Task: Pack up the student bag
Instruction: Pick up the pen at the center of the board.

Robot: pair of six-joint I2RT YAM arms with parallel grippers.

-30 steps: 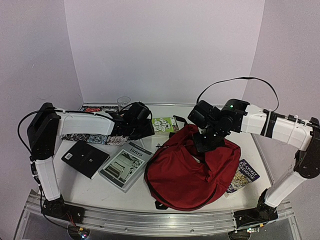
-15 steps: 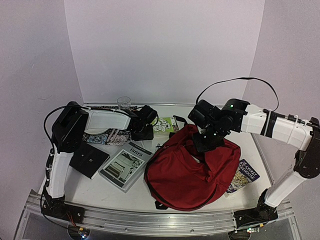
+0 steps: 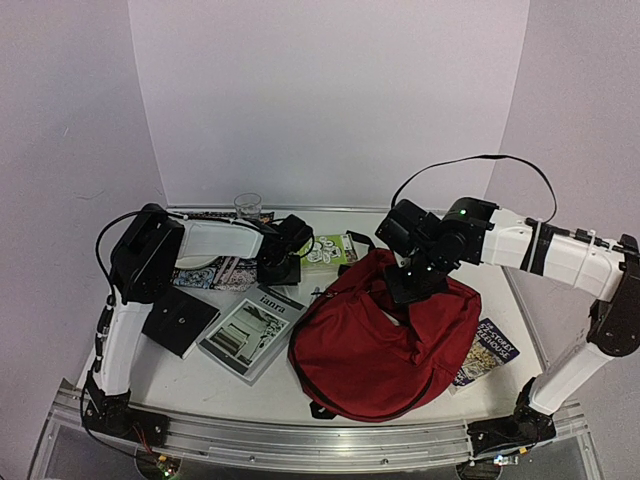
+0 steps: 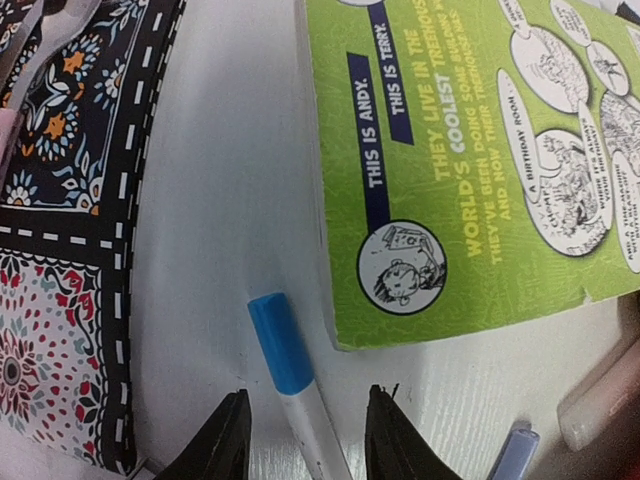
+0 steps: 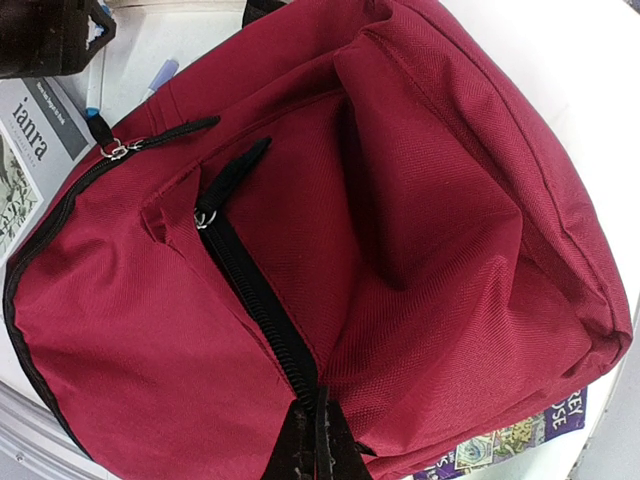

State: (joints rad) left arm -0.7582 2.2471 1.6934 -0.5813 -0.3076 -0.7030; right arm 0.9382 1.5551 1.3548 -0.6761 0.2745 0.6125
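Now | I see 0 items inside student bag (image 3: 370, 340) | right gripper (image 5: 318, 440) clamped on its zip edge | left gripper (image 4: 305, 440) apart, astride pen (image 4: 280, 345)

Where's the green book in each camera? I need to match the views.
Top external: green book far centre, between left gripper and student bag.
Left wrist: upper right, large.
Right wrist: not in it.
Shared landmark: left gripper, beside the book; black in right wrist's top-left corner.

Left gripper (image 4: 306, 400) low, jaws apart; right gripper (image 5: 316, 425) apparently tight shut.
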